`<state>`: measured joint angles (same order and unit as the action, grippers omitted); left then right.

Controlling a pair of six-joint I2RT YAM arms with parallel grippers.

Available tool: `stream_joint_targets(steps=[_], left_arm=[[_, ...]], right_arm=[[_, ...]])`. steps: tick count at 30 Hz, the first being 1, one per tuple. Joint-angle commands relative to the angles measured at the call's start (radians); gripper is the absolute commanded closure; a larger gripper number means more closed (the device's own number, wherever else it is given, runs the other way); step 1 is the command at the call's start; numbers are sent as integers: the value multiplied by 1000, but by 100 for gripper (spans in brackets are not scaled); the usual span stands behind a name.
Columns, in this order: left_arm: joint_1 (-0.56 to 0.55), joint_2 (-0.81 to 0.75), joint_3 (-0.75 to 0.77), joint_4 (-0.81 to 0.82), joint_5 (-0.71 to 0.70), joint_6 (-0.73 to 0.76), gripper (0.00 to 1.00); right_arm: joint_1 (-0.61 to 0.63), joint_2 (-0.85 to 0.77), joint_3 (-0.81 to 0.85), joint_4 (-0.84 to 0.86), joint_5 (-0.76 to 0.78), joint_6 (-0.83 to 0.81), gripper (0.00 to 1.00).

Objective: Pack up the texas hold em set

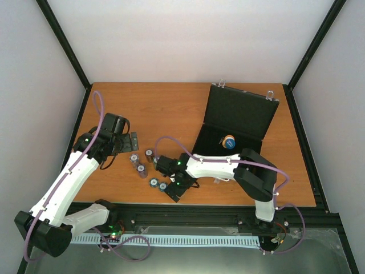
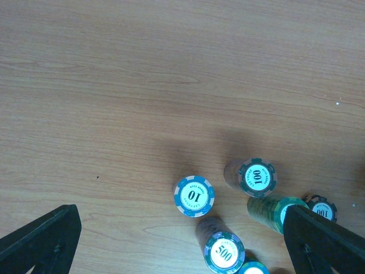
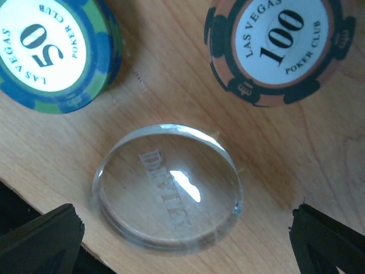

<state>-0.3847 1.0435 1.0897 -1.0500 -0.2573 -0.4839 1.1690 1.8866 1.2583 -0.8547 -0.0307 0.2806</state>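
The black case [image 1: 236, 114] lies open at the back right, with a blue-topped round piece [image 1: 228, 142] in it. Several chip stacks [image 1: 142, 170] stand left of centre. My left gripper [image 1: 130, 141] is open and empty, left of and above them; its view shows the "10" stack [image 2: 194, 196], a "100" stack [image 2: 256, 177] and a "500" stack [image 2: 224, 253] between its fingers [image 2: 43, 240]. My right gripper [image 1: 174, 191] is open low over a clear domed dealer button [image 3: 168, 188], astride it, with a "50" chip [image 3: 51, 51] and a "100" chip [image 3: 276, 45] beyond. The triangular token is out of view.
The table's front edge [image 3: 34, 205] runs right beside the dealer button. A green stack [image 2: 272, 210] stands upright near my left gripper's right finger. Black frame posts [image 1: 68, 40] flank the table.
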Motion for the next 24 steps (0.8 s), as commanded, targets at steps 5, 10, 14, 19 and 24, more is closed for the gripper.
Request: stream_joint_targets(steps=[5,10,14,19,24], left_arm=[[-3,-13,37,-22,7,36,0],[-3,-14,30,-23,14,46,0],[-3,-19,26,-24,13,55,0],[-3,-28,13,-13,20,60,0],[-3,-26,10,-6,27,65,0]], right_arm=[[29,57,61,20,4,-4,0],[45,84,75,10,30,5,1],[46,83,73,0,48,26,9],[44,87,69,-23,72,48,23],[46,89,76,-38,100,56,37]])
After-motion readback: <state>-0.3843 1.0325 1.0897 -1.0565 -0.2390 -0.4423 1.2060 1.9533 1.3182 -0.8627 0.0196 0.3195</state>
